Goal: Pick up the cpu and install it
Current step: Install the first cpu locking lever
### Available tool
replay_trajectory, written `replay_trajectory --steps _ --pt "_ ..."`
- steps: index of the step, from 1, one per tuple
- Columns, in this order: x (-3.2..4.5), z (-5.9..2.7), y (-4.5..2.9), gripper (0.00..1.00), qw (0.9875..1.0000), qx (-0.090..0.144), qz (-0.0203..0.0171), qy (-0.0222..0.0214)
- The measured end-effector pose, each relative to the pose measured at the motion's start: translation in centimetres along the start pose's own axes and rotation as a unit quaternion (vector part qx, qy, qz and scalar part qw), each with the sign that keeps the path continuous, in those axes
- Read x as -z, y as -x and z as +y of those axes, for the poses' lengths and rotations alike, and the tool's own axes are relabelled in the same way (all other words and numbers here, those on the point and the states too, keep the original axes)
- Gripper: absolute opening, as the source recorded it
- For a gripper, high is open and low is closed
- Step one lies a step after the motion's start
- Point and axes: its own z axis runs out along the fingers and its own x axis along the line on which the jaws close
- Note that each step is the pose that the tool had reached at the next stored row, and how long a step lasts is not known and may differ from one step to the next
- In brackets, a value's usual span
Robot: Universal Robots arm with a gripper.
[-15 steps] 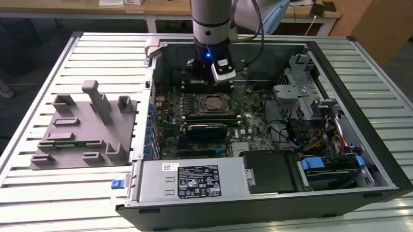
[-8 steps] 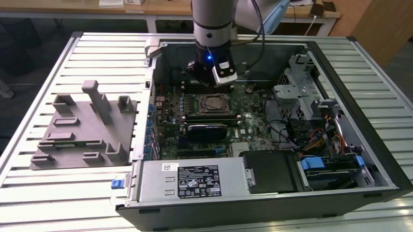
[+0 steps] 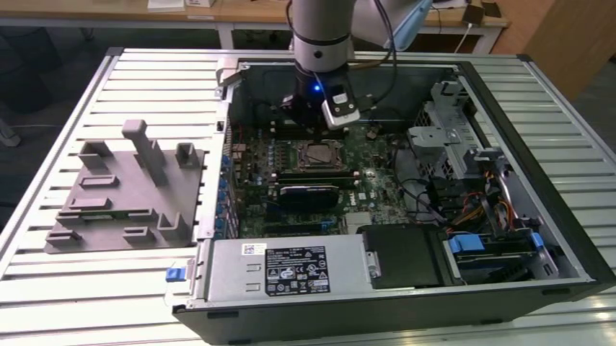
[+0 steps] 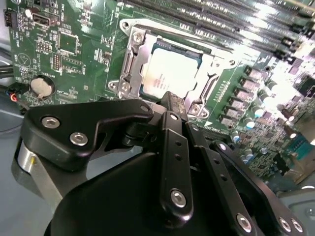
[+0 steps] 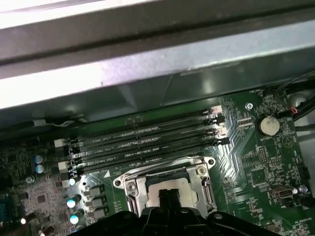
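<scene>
With the cpu [image 4: 170, 69] lying flat in the motherboard socket [image 4: 133, 59], install looks nearly finished; gripper [image 4: 173, 101] hovers just above it, fingers narrow, holding nothing. Socket frame remains unlatched.

Robotics lab or workshop: open computer case [image 3: 405, 288] lying on slatted metal bench [image 3: 58, 281], grey fixture block [image 3: 125, 191] sitting beside it, wooden desks [image 3: 241, 14] standing beyond arm [image 3: 322, 36].
</scene>
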Motion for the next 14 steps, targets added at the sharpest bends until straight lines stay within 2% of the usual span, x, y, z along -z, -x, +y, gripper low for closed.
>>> replay_trajectory --steps 2,3,14 --pt "-0.06 -0.01 0.07 0.11 1.0 0.003 0.0008 -0.0046" --pt "-0.08 -0.04 0.09 0.11 1.0 0.005 0.0009 -0.0055" --pt "-0.49 -0.35 0.6 0.11 0.9998 0.021 0.0031 -0.006"
